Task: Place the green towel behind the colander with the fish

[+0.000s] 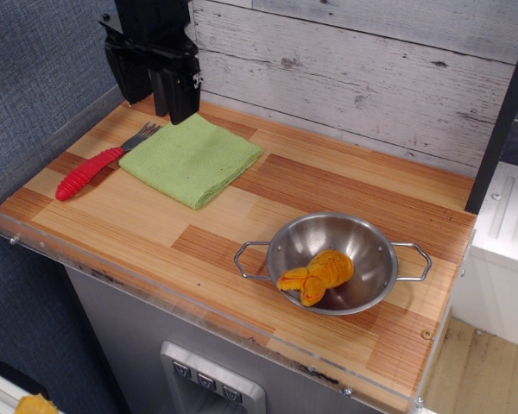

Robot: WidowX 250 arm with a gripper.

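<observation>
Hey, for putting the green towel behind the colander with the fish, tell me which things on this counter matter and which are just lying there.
Part of the job:
green towel, flat on the counter
colander
fish, inside the colander
gripper, above the towel's back corner, holding nothing

Just lying about:
red-handled fork, left of the towel, its tines at the towel's edge

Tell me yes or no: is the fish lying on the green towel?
No, the fish lies inside the colander, apart from the green towel.
</observation>
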